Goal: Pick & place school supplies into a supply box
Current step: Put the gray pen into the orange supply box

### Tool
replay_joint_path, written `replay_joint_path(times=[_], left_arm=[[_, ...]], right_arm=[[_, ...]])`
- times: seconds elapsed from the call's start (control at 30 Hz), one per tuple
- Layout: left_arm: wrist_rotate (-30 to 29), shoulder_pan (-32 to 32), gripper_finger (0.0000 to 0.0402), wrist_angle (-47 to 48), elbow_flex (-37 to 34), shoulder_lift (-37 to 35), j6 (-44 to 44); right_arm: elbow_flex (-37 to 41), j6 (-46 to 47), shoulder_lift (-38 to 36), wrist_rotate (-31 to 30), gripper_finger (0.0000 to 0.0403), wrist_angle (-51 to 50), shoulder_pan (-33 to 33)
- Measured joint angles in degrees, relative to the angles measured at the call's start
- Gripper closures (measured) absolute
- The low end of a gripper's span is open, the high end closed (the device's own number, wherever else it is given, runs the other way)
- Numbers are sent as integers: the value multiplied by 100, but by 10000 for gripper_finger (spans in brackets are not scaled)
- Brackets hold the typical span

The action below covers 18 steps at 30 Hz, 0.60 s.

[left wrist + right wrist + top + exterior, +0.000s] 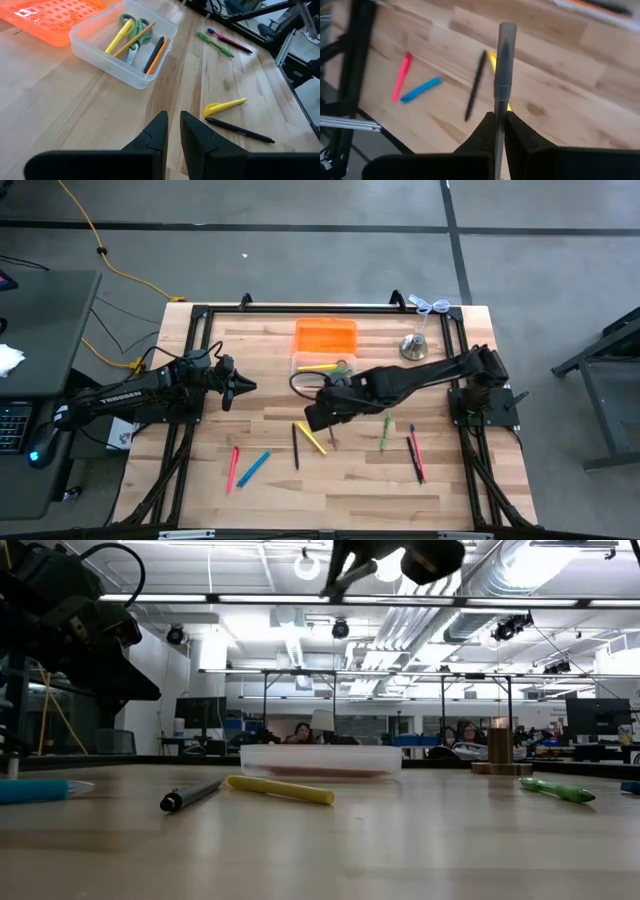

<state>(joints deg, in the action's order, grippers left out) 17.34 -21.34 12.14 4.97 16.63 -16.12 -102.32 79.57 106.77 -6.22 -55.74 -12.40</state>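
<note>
Your right gripper [499, 125] has its fingers clenched on a grey pen [502, 75], lifted above the tabletop [350, 480] at frame centre in the high view. The supply box [322, 366] sits just above it. Your left gripper [172, 132] hangs centre-left, fingers slightly parted, empty.

bright overhead lights, blurry foreground

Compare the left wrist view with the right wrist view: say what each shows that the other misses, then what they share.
Only the left wrist view shows the scissors in the clear box, the orange tray, and the green pen. Only the right wrist view shows the right gripper shut on a grey pen, plus the pink marker and blue marker. Both show the yellow marker beside the black pen.
</note>
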Motion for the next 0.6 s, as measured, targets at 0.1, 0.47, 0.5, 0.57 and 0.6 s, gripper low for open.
replay_joint_path(times=[0.1,0.47,0.5,0.57,0.6], left_arm=[[0,-2,323,0,0,1,-2],[0,-2,323,0,0,2,-19],[0,-1,323,0,0,1,-19],[2,-2,323,0,-2,2,-21],[8,-2,323,0,0,1,-21]], right_arm=[[0,-349,-139,-169,401,169,2],[0,-1610,-298,-230,401,722,108],[0,-1694,-298,-227,401,707,131],[0,-1905,-297,-206,401,696,203],[0,-2056,-298,-176,401,699,254]])
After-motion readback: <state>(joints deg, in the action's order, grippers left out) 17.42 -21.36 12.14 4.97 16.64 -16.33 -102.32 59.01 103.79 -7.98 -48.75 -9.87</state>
